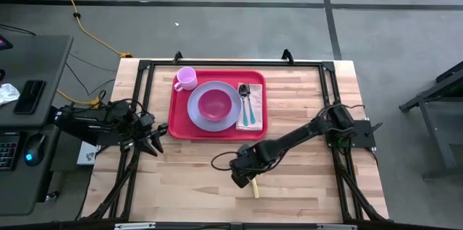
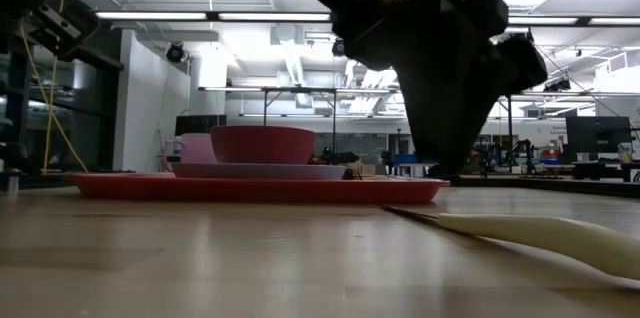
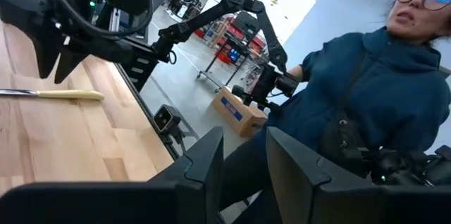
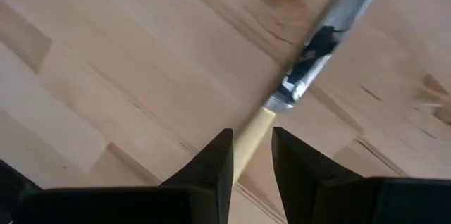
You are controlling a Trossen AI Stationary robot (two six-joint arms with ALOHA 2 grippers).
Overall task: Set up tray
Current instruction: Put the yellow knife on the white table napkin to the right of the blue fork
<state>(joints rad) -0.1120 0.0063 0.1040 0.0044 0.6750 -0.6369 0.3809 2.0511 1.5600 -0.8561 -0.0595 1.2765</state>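
Red tray [image 1: 218, 126] sat toward the far edge of the wooden worktop [image 1: 304, 186], roughly centred across it. I took the tray as my reference for everything else

On the tray: lavender plate [image 1: 197, 111] in the middle, with a dark pink bowl [image 1: 215, 104] on it. Pink mug [image 1: 185, 78] in the tray's far left corner, touching or just beside the plate rim. White napkin [image 1: 257, 107] along the tray's right side, carrying a teal-handled spoon [image 1: 246, 108]; a second utensil lay beside it, too small for me to name

Right end effector [image 4: 250, 155] was off the tray, near its front right corner, lowered close to the bare worktop. A knife [image 1: 254, 186] with a cream handle and metal blade lay flat there. In the right wrist view the two fingers [image 4: 215, 164] were spread slightly, one on each side of the handle with a gap showing; I could not tell whether they touched it

Left end effector [image 1: 153, 142] waited just off the tray's left edge, above the worktop, fingers [image 3: 204, 164] slightly apart and holding nothing

A person in a dark blue hooded top [image 3: 366, 104] was beyond the worktop, seen in the left wrist view
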